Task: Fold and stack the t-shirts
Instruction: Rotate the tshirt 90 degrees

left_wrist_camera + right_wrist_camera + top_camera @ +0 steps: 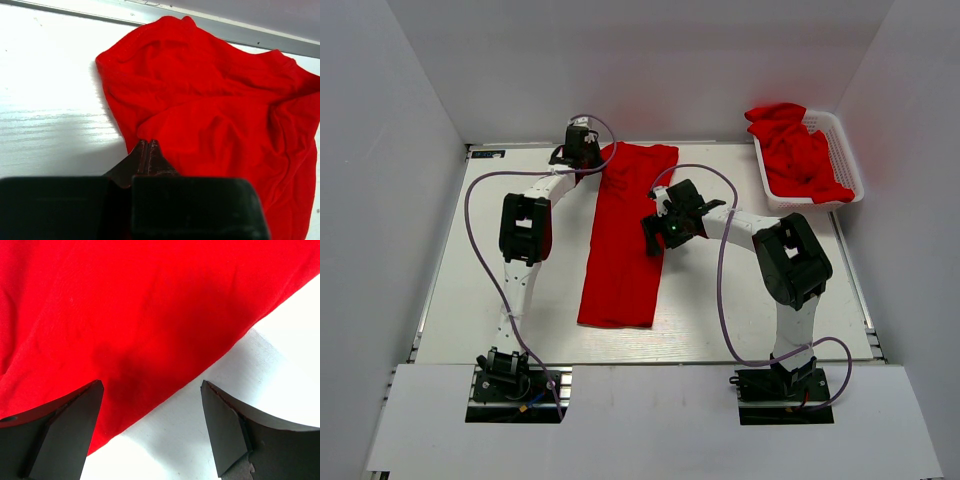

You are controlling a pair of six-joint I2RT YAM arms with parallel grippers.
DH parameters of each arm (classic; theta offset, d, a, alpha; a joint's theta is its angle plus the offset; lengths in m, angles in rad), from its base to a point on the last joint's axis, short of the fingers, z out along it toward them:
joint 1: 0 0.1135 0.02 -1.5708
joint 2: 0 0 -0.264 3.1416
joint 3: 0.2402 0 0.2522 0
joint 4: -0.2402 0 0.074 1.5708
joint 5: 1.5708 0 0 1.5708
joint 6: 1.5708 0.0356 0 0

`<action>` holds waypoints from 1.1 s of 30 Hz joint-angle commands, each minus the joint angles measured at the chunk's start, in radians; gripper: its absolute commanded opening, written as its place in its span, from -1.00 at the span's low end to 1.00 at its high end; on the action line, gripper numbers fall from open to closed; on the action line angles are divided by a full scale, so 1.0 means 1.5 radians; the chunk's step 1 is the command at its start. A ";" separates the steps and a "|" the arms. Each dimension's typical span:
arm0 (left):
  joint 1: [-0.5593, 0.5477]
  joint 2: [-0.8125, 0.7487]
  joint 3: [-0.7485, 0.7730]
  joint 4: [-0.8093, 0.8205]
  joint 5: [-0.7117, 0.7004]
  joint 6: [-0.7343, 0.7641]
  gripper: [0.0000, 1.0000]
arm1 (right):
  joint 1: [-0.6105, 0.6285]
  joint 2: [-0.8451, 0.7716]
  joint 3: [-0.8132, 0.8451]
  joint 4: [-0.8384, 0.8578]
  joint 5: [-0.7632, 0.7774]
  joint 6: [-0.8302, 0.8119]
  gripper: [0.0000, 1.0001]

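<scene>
White walls [420,80] enclose a white table [470,300].

Top external view: one red t-shirt [625,240] lies near the table centre as a long narrow strip, apparently doubled lengthwise, running from the far edge toward my bases. My left pincer [582,152] sits at the strip's far left corner. My right pincer [665,228] sits at its right edge, about halfway along. A white lattice basket [847,150] at the far right holds the heaped t-shirts [795,150], not yet folded.

Left wrist view: my left pincer [148,145] is pressed together on the t-shirt [215,100] at its left edge. Wrinkles gather toward the tips, so I judge the cloth pinched. Bare table [50,100] shows to the left.

Right wrist view: my right pincer [150,390] is spread wide, one finger [70,425] over the t-shirt [125,300], the other over bare table [280,365], straddling the cloth's edge. Whether the tips touch the surface I cannot tell.

Judgement: the step in hand is the crosswise fold of this shirt. The next move calls for closing the right pincer on the edge, then carrying the far end toward the near end with both sides level, so the strip halves without skewing
</scene>
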 commanded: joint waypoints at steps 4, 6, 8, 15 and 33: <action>-0.009 -0.043 0.042 0.000 0.017 0.012 -1.00 | -0.002 -0.001 0.010 0.020 -0.006 0.001 0.69; -0.009 -0.043 0.042 0.006 0.034 0.005 -1.00 | -0.002 -0.001 0.006 0.018 0.000 0.001 0.69; -0.009 -0.037 0.051 0.013 0.040 -0.001 -1.00 | -0.002 -0.005 0.000 0.020 -0.001 0.003 0.69; -0.009 -0.031 0.073 0.019 0.045 -0.014 -1.00 | -0.002 -0.011 -0.007 0.025 0.001 0.003 0.69; -0.009 -0.028 0.086 0.007 -0.003 -0.013 -0.87 | -0.002 -0.014 -0.008 0.023 -0.006 0.005 0.69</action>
